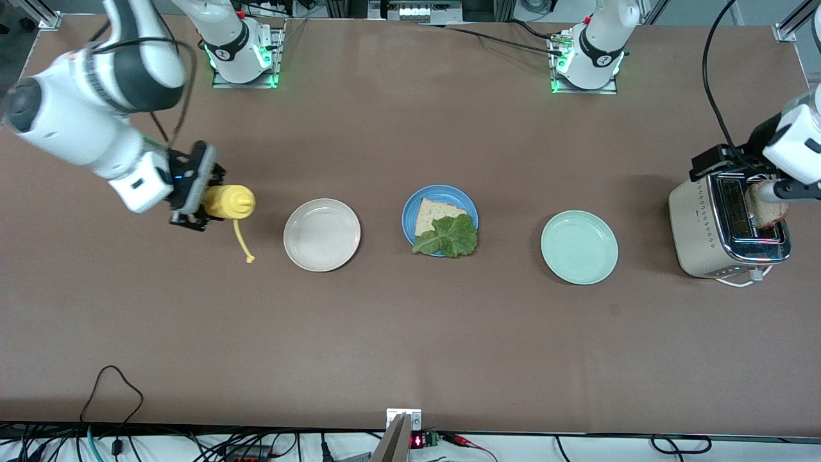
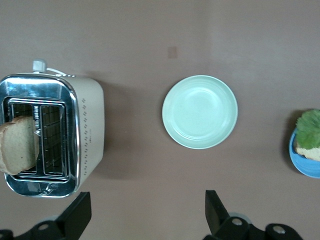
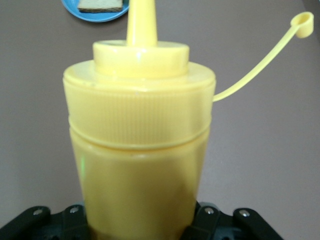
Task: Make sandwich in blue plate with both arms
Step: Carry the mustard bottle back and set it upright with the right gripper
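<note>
Brown table; right gripper clamps yellow bottle, left gripper spread

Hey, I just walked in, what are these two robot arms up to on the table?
They are making a sandwich on the blue plate, which so far holds one bread slice with a lettuce leaf on it. The right gripper holds a yellow squeeze bottle, tipped on its side with its cap hanging open, near the cream plate. The left gripper is open over the toaster, where a second bread slice stands in a slot. The mint-green plate holds nothing.
</note>
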Controlling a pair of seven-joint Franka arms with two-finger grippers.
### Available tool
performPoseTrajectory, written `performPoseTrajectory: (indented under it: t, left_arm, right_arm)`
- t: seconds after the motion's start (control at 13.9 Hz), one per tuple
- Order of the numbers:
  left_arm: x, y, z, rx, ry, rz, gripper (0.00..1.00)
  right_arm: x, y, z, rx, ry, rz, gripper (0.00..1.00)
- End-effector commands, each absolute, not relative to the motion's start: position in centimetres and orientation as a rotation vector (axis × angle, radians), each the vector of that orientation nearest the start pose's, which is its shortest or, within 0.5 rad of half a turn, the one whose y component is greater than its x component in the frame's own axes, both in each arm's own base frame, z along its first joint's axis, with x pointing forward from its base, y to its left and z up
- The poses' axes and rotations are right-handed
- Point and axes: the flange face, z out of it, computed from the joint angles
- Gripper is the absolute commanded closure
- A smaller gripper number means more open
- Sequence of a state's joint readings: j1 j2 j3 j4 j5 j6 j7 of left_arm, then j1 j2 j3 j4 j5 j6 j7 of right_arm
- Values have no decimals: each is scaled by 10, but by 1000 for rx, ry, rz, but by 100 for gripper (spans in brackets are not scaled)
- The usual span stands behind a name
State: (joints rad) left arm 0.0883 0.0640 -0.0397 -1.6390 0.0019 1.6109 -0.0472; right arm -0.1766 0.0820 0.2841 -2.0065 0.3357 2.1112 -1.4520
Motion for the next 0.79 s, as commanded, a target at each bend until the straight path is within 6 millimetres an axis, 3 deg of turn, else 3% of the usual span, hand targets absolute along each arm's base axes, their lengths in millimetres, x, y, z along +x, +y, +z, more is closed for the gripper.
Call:
performPoseTrajectory:
  t: [0.0, 0.22, 0.36, 0.57, 0.72]
  left_arm:
    - [595, 98, 548, -3133, -274, 166, 0]
    - [597, 161, 515, -3088, -300, 245, 0]
    - [599, 190, 480, -3053, -229, 341, 0]
    - [596, 256, 438, -3089, -141, 404, 0]
    - [594, 267, 421, -3108, -56, 443, 0]
  right_arm:
    - [566, 15, 415, -2114, -1851, -393, 100]
    - [563, -48, 384, -1986, -1806, -502, 100]
    - [561, -84, 351, -1943, -1772, -554, 100]
    - [552, -120, 294, -1852, -1632, -668, 100]
    - [545, -137, 261, -1810, -1548, -736, 100]
